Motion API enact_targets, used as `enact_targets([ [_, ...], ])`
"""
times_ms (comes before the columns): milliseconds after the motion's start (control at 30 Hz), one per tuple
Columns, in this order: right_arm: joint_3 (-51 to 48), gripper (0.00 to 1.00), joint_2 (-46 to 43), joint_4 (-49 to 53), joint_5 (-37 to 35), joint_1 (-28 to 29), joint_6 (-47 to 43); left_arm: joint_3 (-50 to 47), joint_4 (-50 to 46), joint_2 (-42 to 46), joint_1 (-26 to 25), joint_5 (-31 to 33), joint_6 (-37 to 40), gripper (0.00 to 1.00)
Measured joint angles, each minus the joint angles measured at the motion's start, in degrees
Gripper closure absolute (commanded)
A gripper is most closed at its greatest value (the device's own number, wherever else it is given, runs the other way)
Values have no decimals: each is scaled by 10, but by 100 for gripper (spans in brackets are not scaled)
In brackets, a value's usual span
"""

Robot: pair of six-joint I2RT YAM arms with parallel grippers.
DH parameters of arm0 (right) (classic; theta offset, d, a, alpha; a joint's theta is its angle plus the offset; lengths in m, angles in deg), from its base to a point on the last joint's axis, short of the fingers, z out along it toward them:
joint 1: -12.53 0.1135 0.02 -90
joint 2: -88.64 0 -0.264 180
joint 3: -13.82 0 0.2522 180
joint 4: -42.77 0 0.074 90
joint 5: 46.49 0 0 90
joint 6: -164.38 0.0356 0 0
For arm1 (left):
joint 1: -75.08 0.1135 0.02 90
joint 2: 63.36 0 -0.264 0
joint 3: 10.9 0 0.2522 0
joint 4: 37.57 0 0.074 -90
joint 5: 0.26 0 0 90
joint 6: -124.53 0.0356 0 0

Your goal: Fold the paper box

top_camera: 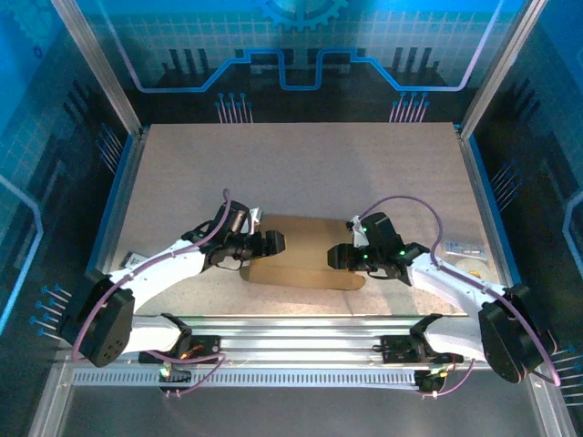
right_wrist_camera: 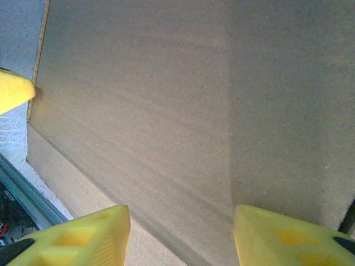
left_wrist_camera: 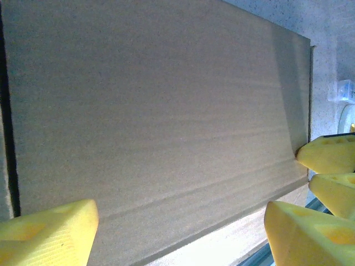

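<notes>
1. Blue-lit panels and an aluminium frame wall in a pale, speckled table (top_camera: 301,164), matt and slightly grainy.
2. The paper box (top_camera: 305,250) lies flat close to the middle of the table's near edge, its long side along that edge. It is plain brown cardboard, dull and finely ribbed, with straight cut sides.
3. In the left wrist view the box (left_wrist_camera: 155,122) shows one broad, smooth panel with a pressed crease along its near long side and a narrow strip below it. In the right wrist view the box (right_wrist_camera: 166,111) shows the same crease, and a straight change of shade crosses the panel, probably a bend or a shadow.
4. The left gripper (top_camera: 273,243) sits at the box's left end. Seen from its wrist, the left gripper (left_wrist_camera: 177,233) has its blunt yellow fingers spread wide, with nothing clamped between them.
5. The right gripper (top_camera: 339,257) sits at the box's right end. Seen from its wrist, the right gripper (right_wrist_camera: 180,238) has its jaws parted and grips nothing visible. Whether its tips press on the cardboard cannot be told.
6. Step in hand, as I judge it: the fold is partway done, with the big panel laid flat and both arms placed at opposite ends, ready to work the near crease.
7. The next move probably needs both ends handled together. The sheet is thin and springy, so an uneven pull would skew the crease or slide the box on the smooth table.
8. Ribbed metal rails (top_camera: 301,328) run just past the near edge.
</notes>
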Motion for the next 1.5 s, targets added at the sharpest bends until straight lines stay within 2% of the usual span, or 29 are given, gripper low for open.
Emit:
enact_targets([
  [400,20,44,38,-21,-34,-1,-8,2,29,-27,0,20,-5,22],
  [533,44,37,60,-17,-47,-1,-24,3,35,-28,0,26,-12,20],
  [600,50,34,62,-11,-50,-1,-32,6,34,-27,0,25,-11,16],
  [667,54,28,58,1,-58,-1,-38,9,23,-21,1,26,-9,11],
  [733,54,16,46,18,-70,-1,-40,15,3,-9,5,26,-5,1],
  [767,54,11,38,28,-77,-1,-40,19,-8,-1,8,26,-4,1],
  [800,56,0,28,42,-87,-1,-40,23,-19,8,12,27,-1,1],
  [1033,77,0,-26,110,-145,-3,-33,35,-66,70,35,38,20,1],
  [1300,57,0,-77,97,-144,-9,-68,34,-64,42,38,17,21,1],
  [1500,52,0,-77,104,-124,-51,-69,27,-59,28,38,17,21,1],
])
